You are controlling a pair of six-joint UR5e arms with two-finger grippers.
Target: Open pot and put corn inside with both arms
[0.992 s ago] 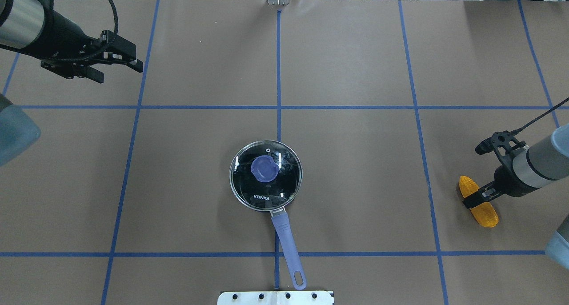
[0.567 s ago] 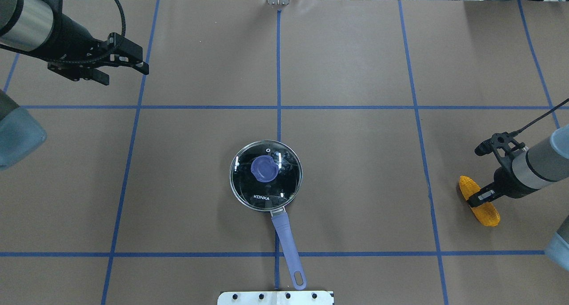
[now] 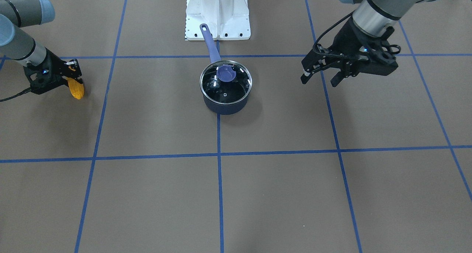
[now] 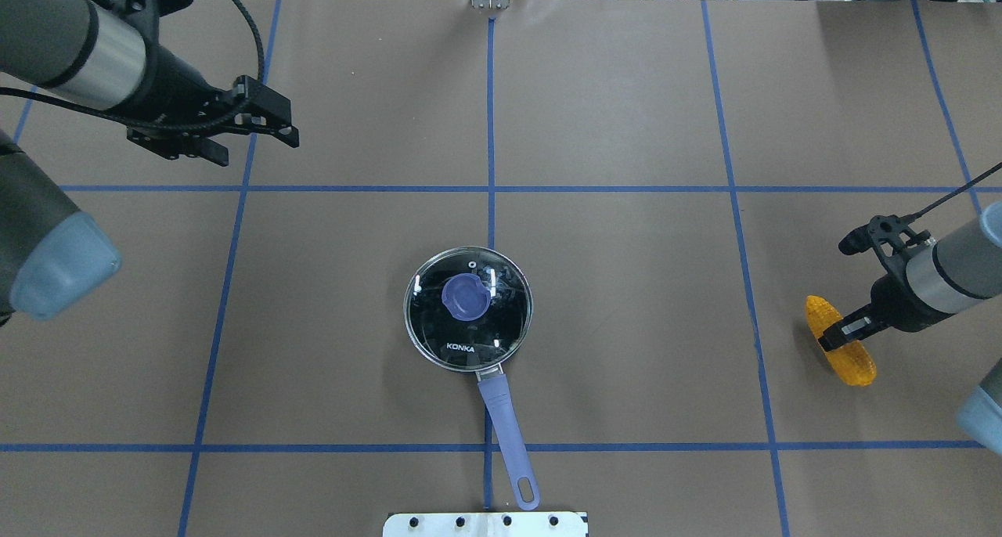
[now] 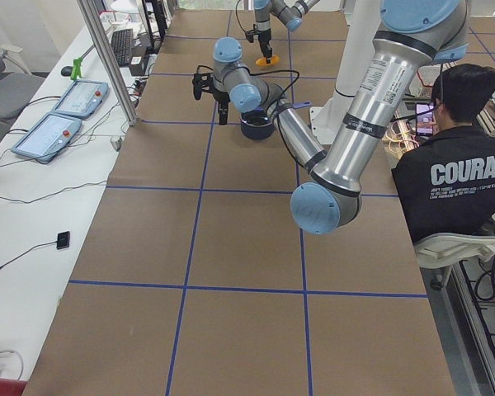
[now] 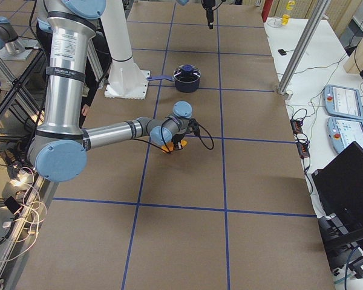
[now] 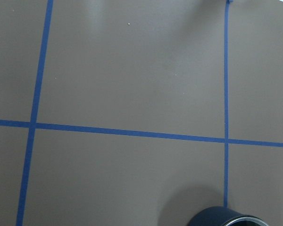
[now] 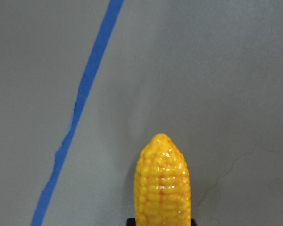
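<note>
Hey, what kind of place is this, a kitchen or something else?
Most likely a robotics lab, not a kitchen: a left arm and a right arm work over a table taped into a blue grid, control pendants lie on a side bench, and an operator sits nearby.

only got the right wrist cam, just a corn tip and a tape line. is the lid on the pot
Observer: Yes, the glass lid sits closed on the pot.
Operator: where's the left gripper
Observer: The left gripper hangs open above the table, far from the pot.
Operator: which way does the pot handle point
Observer: The handle points toward the robot's base.
</note>
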